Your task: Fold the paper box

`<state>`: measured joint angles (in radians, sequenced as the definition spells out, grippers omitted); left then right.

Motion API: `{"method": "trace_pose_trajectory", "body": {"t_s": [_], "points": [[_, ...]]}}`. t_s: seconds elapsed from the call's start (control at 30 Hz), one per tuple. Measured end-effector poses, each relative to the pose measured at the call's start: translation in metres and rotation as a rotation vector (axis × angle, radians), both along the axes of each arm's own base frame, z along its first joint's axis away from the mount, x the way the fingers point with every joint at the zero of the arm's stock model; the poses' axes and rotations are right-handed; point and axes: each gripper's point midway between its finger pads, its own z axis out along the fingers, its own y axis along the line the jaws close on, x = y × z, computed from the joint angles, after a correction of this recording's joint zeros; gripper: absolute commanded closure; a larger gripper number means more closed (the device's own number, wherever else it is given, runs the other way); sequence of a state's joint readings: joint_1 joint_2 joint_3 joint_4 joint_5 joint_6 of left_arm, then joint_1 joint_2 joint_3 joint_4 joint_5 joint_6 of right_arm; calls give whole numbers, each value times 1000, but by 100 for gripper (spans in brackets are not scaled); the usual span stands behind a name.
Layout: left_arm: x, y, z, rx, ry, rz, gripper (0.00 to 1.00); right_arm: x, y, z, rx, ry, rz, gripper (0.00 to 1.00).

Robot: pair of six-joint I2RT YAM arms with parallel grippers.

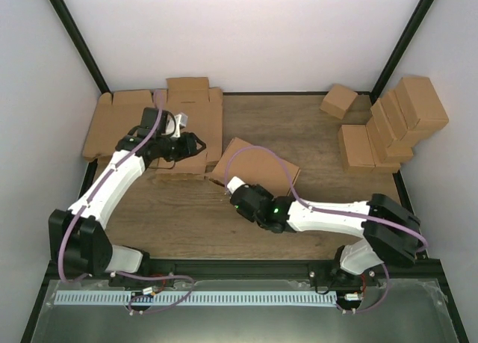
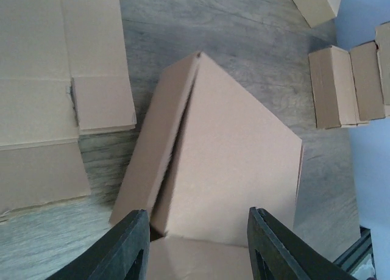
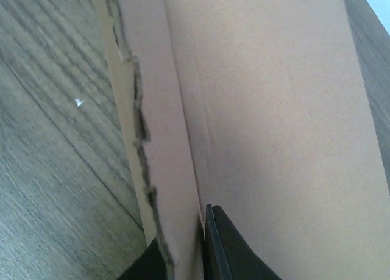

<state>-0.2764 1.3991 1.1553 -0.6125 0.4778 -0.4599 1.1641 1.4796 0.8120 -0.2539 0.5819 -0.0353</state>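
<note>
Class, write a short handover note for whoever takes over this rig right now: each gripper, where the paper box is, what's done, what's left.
Left gripper: jaws apart, cardboard between them; grip unclear.
Right gripper: pinched on an edge flap of the paper box.
Box: on the table, beside the flat blanks, one panel raised.
Done: partly folded.
Left: probably raise the walls, tuck the tabs, close the lid.

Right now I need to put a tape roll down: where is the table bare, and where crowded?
Bare wood lies at the near middle of the table, between the left arm and the right arm, and at the far middle, between the flat blanks and the small boxes. Crowded: both far corners and around the paper box.
</note>
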Motion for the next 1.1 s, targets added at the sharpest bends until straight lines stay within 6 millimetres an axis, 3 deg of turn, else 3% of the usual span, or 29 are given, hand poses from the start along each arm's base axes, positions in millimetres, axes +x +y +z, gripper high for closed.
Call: {"method": "trace_pose_trajectory", "body": {"t_s": [0.13,0.33,0.63,0.8,0.9,1.1], "points": [[-5,12,12,25,-18,31,53,5,-2,13,61,26,6,93],[-14,29,13,70,-23,70,53,2,2,11,66,66,42,92],[-64,53,-70,109,189,132,58,1,7,-5,20,109,55,90],[-83,83,-101,84,277,277,64,0,8,-6,22,116,51,88],[-95,89,-117,67,323,323,65,0,8,-7,27,120,50,85],[-113,84,-139,7,387,354,65,-1,9,-8,42,138,45,60]]}}
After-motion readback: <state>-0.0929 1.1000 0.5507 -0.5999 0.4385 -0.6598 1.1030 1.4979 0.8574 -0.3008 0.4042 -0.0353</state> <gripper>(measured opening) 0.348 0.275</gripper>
